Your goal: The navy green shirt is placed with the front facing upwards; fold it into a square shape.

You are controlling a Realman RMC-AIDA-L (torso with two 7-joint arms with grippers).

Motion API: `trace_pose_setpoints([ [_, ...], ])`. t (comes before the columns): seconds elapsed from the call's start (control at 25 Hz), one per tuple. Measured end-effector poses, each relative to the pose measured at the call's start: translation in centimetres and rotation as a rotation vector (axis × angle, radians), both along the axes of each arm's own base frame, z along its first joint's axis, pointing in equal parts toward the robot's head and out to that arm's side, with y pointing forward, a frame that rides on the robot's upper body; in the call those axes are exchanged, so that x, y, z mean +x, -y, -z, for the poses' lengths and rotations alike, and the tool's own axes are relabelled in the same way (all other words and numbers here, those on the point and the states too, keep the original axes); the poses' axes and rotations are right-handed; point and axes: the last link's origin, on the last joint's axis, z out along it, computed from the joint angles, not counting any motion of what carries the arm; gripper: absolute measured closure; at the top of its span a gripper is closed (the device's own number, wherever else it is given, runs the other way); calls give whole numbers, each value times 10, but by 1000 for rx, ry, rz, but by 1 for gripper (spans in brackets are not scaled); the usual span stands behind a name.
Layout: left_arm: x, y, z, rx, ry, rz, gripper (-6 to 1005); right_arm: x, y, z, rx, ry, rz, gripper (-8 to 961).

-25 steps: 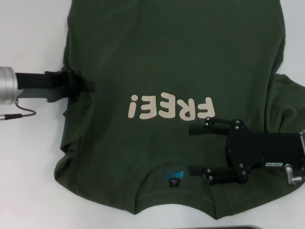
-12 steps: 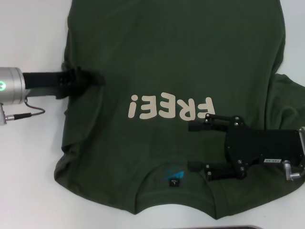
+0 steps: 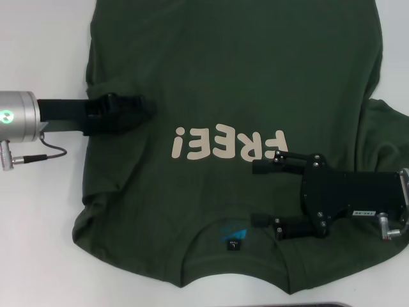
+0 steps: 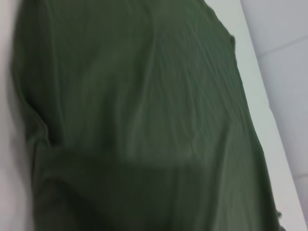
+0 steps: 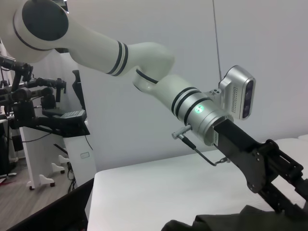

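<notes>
Olive cotton covered most of the head view: the navy green shirt (image 3: pixel 236 96) lay front-up on the white surface (image 3: pixel 38 51), cream "FREE!" lettering (image 3: pixel 227 145) and neck tag (image 3: pixel 234 243) showing, collar toward the robot. The left side looked already turned in, with a straight folded edge. The right sleeve was still spread outward and the body unfolded lengthwise, so I'd judge the task early; most folds remained. The left tool (image 3: pixel 137 109) sat low over the shirt near the folded left edge; cannot tell if its fingers were apart or closed, dark on dark. The right tool (image 3: pixel 255 195) hovered over the chest beside the lettering, fingers spread wide, holding nothing.

Left wrist view: only shirt fabric (image 4: pixel 139 120), wrinkled, with a strip of surface at the edges. The tool's own fingers were not shown.

Right wrist view: the left arm (image 5: pixel 144 62) and left tool (image 5: pixel 284 187) reaching down to a bit of shirt (image 5: pixel 240 219) on the surface.

No containers in any view.
</notes>
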Motion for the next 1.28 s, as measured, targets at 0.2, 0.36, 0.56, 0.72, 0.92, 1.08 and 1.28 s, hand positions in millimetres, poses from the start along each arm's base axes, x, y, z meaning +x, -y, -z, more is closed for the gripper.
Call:
trace_pose_setpoints([
  [0.2,3,3,-2,-26,11,13,351,0,-1,0,3,4,2,89],
  [0.36,-5,0,-19,22,18,-4,213,0,-1,0,3,5,2,89],
  [0.56,-33,5,-51,74,-14,-73,207,1,-1,0,3,6,4,90],
  [0.72,-45,18,-67,61,-21,-99,213,1,-1,0,3,7,6,90],
  [0.92,-48,28,-71,31,-26,-103,214,1,-2,0,5,9,11,91],
  [1.08,-47,34,-62,-10,-5,-122,215,2,-2,-1,8,10,13,91],
  [1.28,-47,31,-56,-1,-3,-142,216,2,-3,-1,12,8,15,91],
])
